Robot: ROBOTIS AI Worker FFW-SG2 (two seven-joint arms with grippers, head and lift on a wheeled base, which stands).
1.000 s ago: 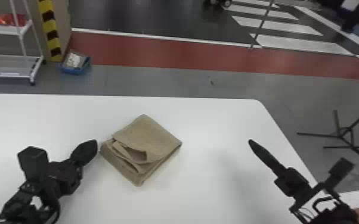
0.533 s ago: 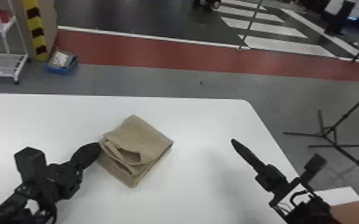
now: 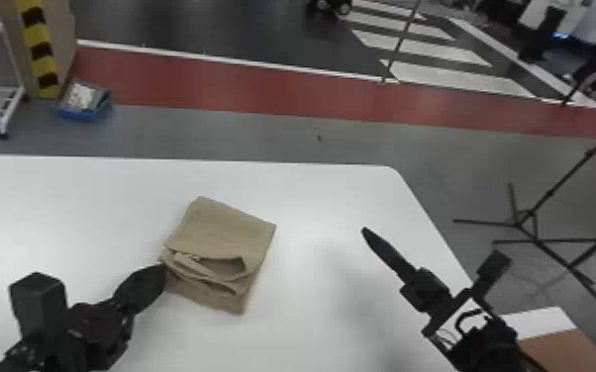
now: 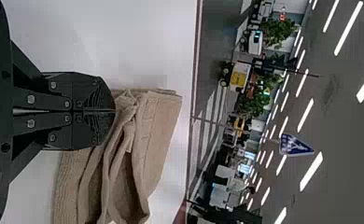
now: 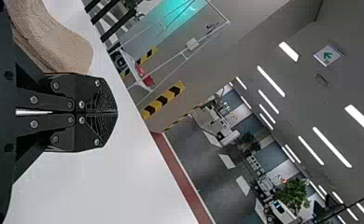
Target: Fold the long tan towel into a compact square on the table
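The tan towel (image 3: 227, 227) lies folded into a thick, slightly skewed stack on the white table, its loose layers gaping along the near-left side. My left gripper (image 3: 161, 269) has its tip against the towel's left corner. In the left wrist view my left gripper (image 4: 115, 111) is shut, its tip over the edge of the towel (image 4: 157, 135); no fabric is visible between the fingers. My right gripper (image 3: 365, 230) is above the table, right of the towel and apart from it. The right wrist view has my right gripper (image 5: 116, 112) shut, with the towel (image 5: 68, 46) beyond it.
The white table (image 3: 312, 188) has its right edge running just past my right gripper. Off that edge stand a black tripod (image 3: 522, 222) and a brown-and-white box (image 3: 559, 336). A blue bin (image 3: 84, 106) and a white rack (image 3: 10, 109) are on the floor beyond.
The towel has turned counterclockwise, its near corner swinging right. My left gripper has moved right and nearer along with that side. My right gripper has shifted slightly left, and the head view has panned right.
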